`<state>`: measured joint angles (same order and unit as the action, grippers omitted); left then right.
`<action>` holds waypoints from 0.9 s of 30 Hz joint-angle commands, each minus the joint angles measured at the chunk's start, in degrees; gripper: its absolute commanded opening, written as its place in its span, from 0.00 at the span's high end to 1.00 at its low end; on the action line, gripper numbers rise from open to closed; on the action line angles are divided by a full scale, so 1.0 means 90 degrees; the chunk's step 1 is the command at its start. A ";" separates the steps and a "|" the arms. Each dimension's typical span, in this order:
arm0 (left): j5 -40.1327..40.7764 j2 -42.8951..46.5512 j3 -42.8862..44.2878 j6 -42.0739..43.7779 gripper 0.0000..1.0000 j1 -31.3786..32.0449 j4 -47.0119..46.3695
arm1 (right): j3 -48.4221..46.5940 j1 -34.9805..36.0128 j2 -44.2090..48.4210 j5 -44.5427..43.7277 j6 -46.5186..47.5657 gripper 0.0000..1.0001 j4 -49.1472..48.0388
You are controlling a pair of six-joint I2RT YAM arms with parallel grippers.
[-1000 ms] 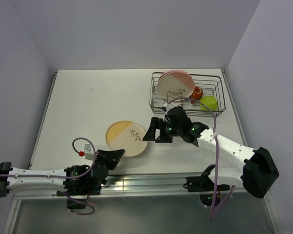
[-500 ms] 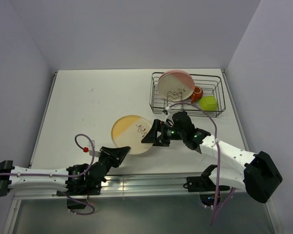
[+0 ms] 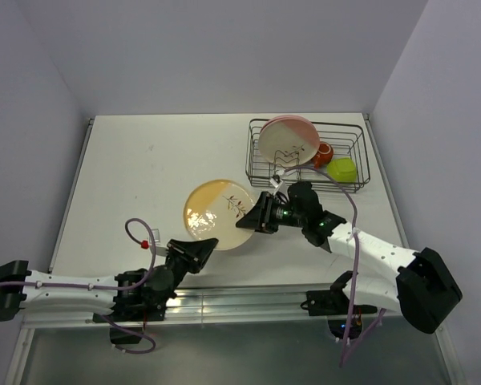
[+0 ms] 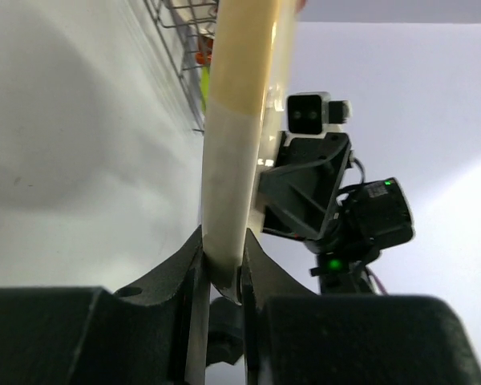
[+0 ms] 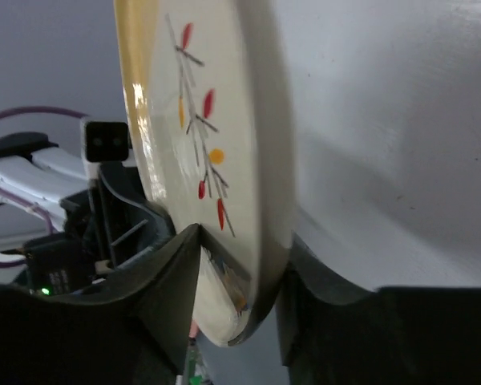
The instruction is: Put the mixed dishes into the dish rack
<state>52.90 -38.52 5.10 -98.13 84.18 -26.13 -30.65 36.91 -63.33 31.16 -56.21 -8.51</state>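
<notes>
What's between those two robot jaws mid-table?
The yellow-and-cream plate; the top view shows the left jaws pinching its edge and the right jaws closing on the opposite edge, and the wrist views confirm it.

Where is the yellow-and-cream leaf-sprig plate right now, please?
In the top view the yellow-and-cream plate is mid-table, gripped at its rim by the left gripper while the right gripper closes on it, with the dish rack beyond it to the right.

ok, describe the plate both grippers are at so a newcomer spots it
On the white table, look nearer and left of the dish rack at the far right. Between the left gripper and right gripper is the yellow-and-cream plate with leaf sprigs, unlike the pink-and-cream plate in the rack.
</notes>
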 commanded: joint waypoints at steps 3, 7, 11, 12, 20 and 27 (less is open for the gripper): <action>-0.0604 -0.0260 0.0195 0.0063 1.00 0.0051 -0.1519 | -0.0451 0.0011 -0.0327 0.0142 -0.0132 0.64 -0.1173; -0.0790 -0.0251 0.0224 0.0034 1.00 0.0051 -0.1501 | -0.0598 0.0001 -0.0317 0.0073 0.0043 0.68 -0.1241; -0.0839 -0.0280 0.0175 -0.0044 1.00 0.0041 -0.1550 | -0.0647 -0.0019 -0.0346 0.0073 0.0083 1.00 -0.1514; -0.0859 -0.0290 0.0136 -0.0073 1.00 0.0051 -0.1579 | -0.0627 -0.0028 -0.0327 0.0093 0.0044 1.00 -0.1621; -0.1142 0.0226 0.0087 -0.0581 1.00 -0.0193 -0.0526 | -0.0852 -0.0028 -0.0385 0.0434 -0.0171 1.00 -0.2198; -0.1171 0.0403 0.0476 -0.0591 0.91 -0.0223 0.0470 | -0.0842 -0.0028 -0.0472 0.0775 -0.0755 1.00 -0.2998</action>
<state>49.95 -35.03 5.10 -104.68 81.87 -27.31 -34.70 35.75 -67.33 34.15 -61.49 -22.50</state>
